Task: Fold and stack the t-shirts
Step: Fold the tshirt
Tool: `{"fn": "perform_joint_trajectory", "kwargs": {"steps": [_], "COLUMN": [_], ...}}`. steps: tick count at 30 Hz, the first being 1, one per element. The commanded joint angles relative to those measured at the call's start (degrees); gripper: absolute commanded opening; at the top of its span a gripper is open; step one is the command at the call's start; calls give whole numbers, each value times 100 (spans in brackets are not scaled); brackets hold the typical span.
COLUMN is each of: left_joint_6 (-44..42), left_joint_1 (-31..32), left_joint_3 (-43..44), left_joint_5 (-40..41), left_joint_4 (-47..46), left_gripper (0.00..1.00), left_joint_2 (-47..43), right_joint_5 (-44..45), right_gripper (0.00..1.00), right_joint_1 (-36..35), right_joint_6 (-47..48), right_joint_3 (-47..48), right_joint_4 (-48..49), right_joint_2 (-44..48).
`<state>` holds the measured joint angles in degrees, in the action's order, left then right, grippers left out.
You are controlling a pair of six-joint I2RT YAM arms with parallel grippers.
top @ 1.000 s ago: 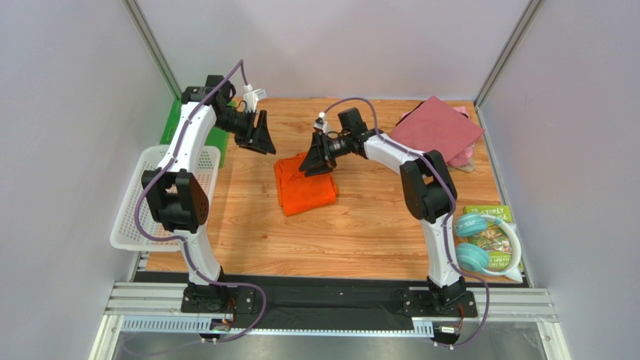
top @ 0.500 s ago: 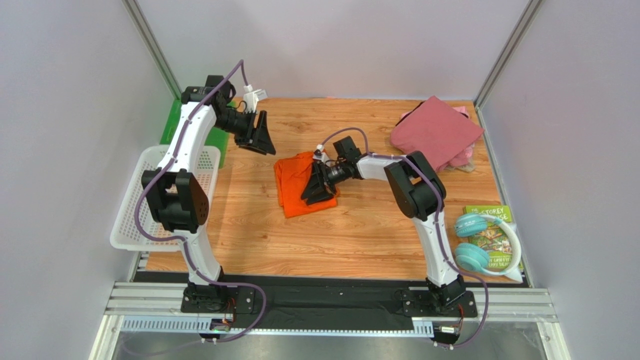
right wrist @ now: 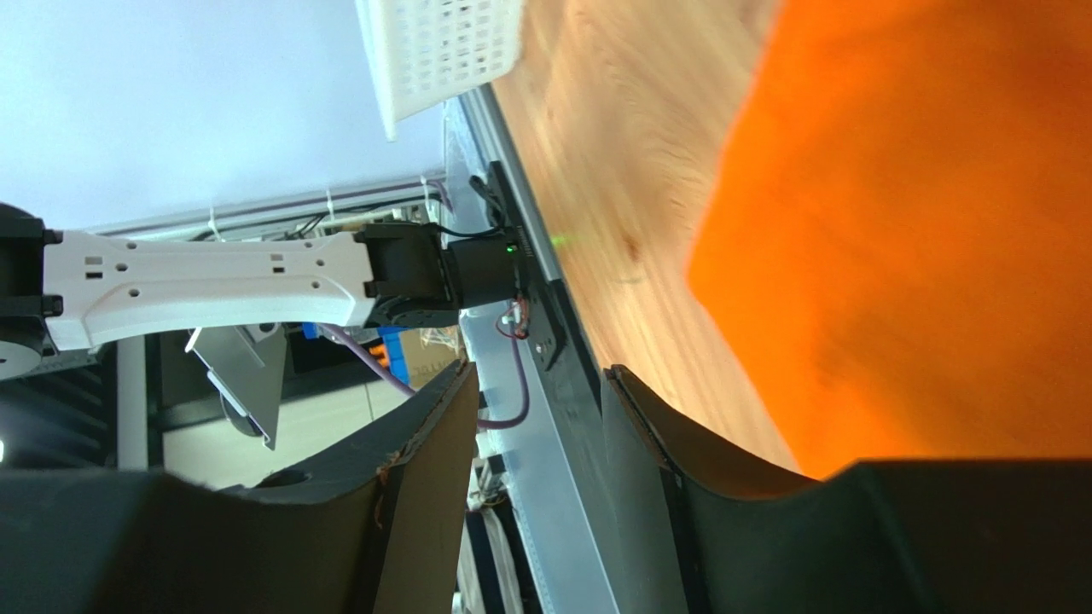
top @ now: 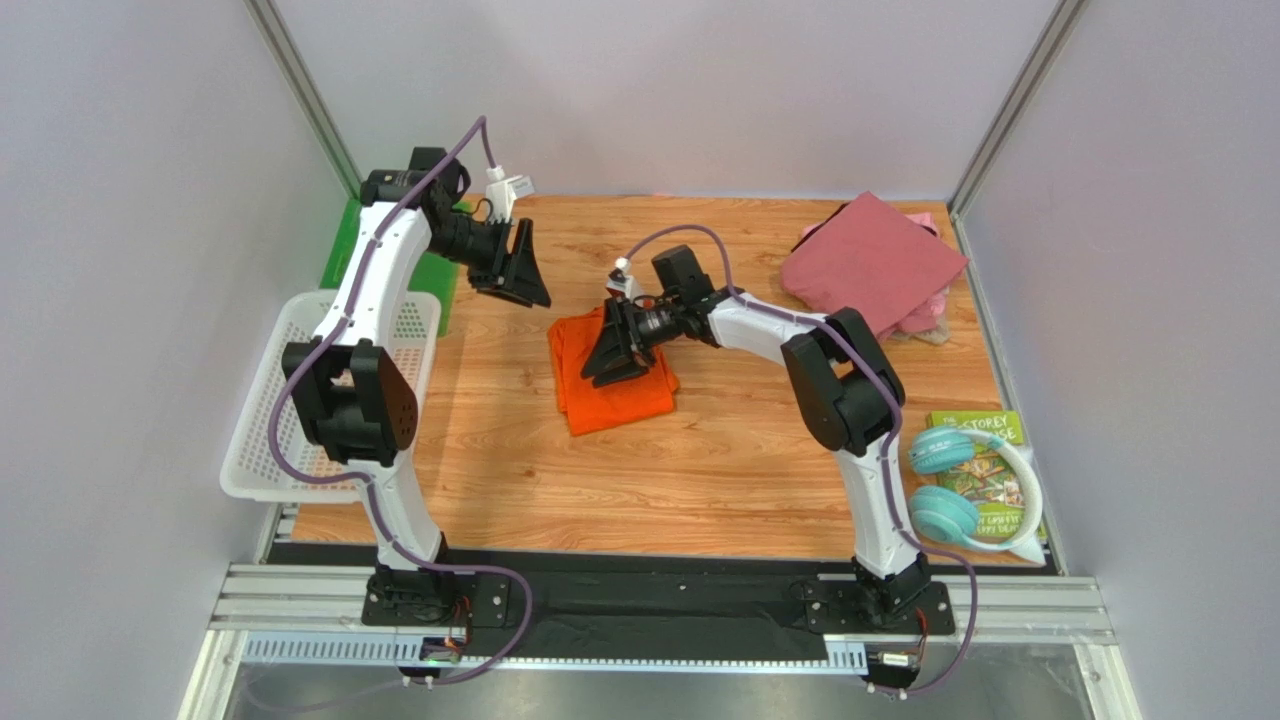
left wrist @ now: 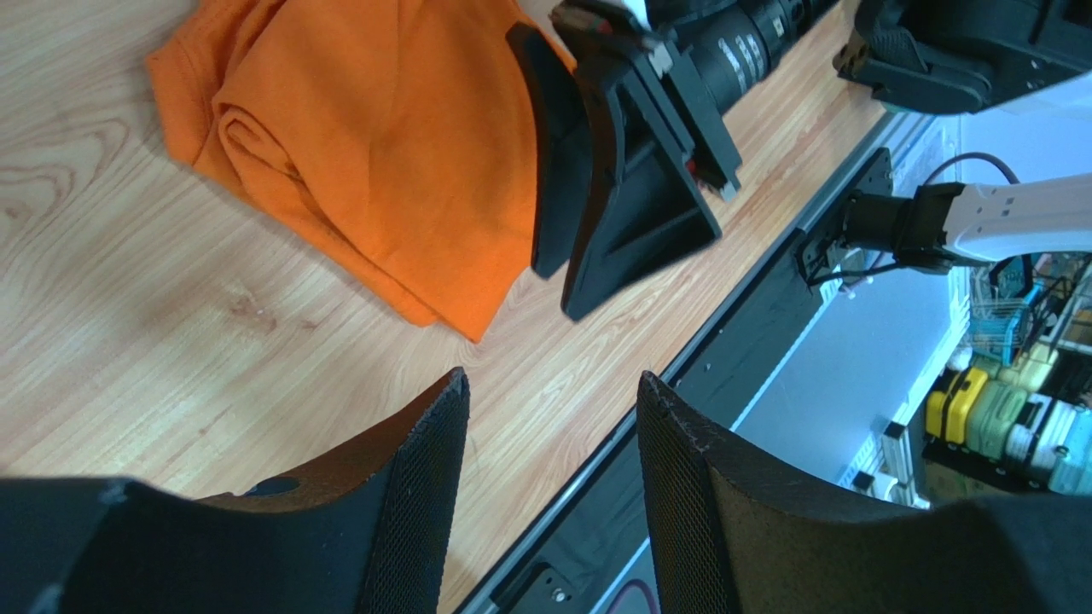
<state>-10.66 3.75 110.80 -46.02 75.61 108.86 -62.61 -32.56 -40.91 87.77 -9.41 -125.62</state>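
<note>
Both open, empty: right end effector point(top: 612, 360) over orange t-shirt point(top: 631, 399) on desk point(top: 721, 468); left end effector point(top: 520, 281) raised, apart.

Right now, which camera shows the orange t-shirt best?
The top view: the whole orange t-shirt lies in frame, only the right gripper overlapping it. The left wrist view is closer but crops it; the right wrist view gives a blurred orange patch.

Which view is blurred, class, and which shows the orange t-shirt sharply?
Right wrist view: the orange t-shirt is a smeared blur with soft edges. Left wrist view: its folds and seams are crisp. Top view: evenly lit, sharp, only faint shadows.
</note>
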Motion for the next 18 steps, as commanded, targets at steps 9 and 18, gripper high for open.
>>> {"fn": "perform_joint_trajectory", "kwargs": {"steps": [9, 18], "left_joint_6": [-121, -156], "left_joint_1": [-32, -32], "left_joint_3": [380, 416], "left_joint_5": [-91, -109], "left_joint_4": [120, 173], "left_gripper": [58, 58], "left_joint_2": [-102, -110], "right_joint_5": [-23, -50], "right_gripper": [45, 46], "right_joint_1": [-471, -445], "right_joint_6": [-366, -392], "right_joint_3": [382, 416], "right_joint_4": [343, 326], "right_joint_2": [-972, -807]}}
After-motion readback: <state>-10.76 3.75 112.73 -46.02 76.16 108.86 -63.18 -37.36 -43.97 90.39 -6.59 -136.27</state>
